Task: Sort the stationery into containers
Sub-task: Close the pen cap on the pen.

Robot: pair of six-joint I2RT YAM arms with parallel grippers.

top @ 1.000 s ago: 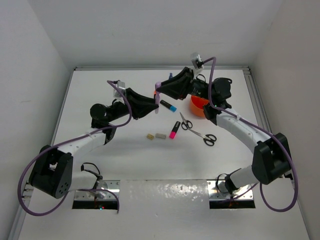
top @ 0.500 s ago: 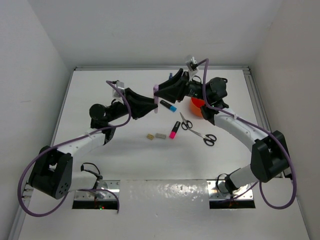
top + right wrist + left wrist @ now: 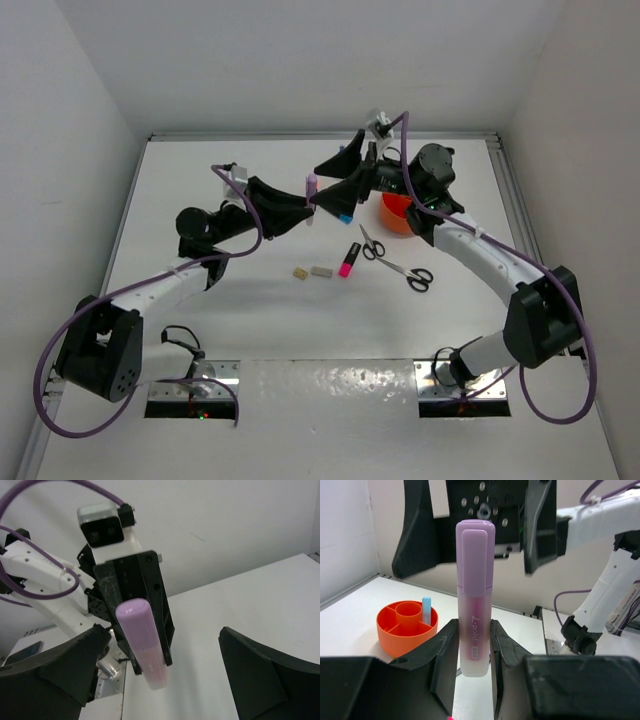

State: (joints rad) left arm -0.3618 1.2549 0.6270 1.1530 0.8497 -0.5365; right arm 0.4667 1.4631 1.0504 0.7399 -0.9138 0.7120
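Note:
A lilac marker stands upright between the jaws of my left gripper, which is shut on its lower half. In the top view the marker hangs above the table's middle. My right gripper faces it from the other side, open wide, one finger on each side of the marker and touching nothing. The orange tub sits behind, partly hidden by the right arm. In the left wrist view the tub holds a blue-capped item.
On the table lie a pink-capped marker, a blue-capped marker, two black-handled scissors, a beige eraser and a grey eraser. White walls enclose the table on three sides.
My right gripper has opened wide and let go of the lilac marker. The left gripper has kept its hold on it, nearly in place.

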